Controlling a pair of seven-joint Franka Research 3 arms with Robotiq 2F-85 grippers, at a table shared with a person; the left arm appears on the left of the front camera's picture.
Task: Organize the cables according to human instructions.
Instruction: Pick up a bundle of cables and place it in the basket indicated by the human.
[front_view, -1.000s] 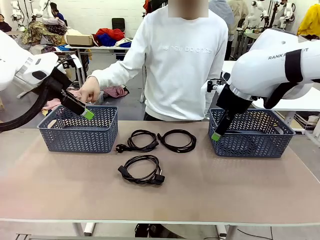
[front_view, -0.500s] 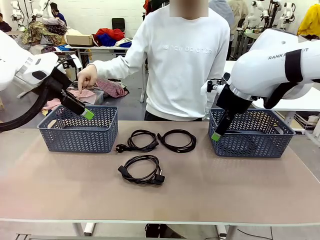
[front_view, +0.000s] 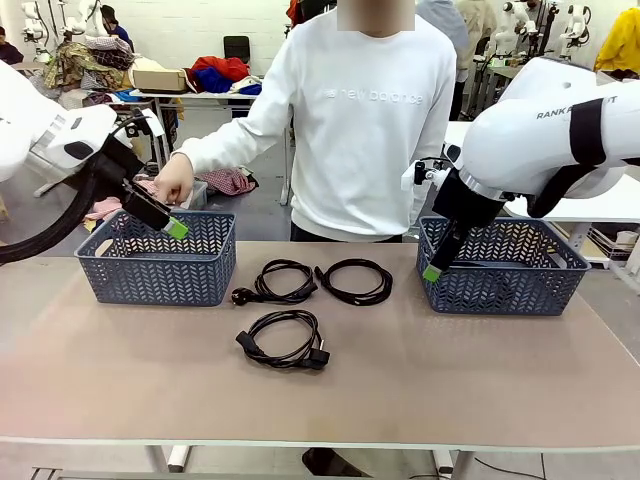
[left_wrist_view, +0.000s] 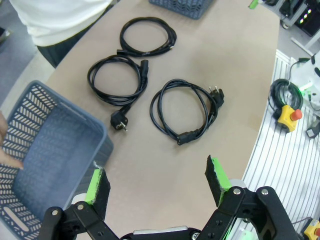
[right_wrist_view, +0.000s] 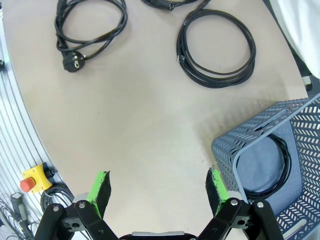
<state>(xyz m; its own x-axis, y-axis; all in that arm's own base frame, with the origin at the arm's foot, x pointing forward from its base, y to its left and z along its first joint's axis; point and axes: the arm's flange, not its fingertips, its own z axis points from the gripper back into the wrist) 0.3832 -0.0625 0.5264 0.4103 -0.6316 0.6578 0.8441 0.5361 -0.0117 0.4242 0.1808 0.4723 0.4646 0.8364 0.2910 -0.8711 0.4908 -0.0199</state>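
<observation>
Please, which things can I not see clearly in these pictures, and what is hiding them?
- Front view: the inside of the right basket is hidden by its own front wall.
- Right wrist view: the cable in that basket sits partly behind the basket wall; its plugs are hidden.
- Right wrist view: one loose cable is cut off by the top edge.
- Left wrist view: the person's hand is cut off by the left edge.

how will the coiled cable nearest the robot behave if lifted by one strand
Probably floppy: the near cable lies in loose, uneven loops, so it would likely sag and uncoil. Its chunky plugs may dangle and swing.
</observation>
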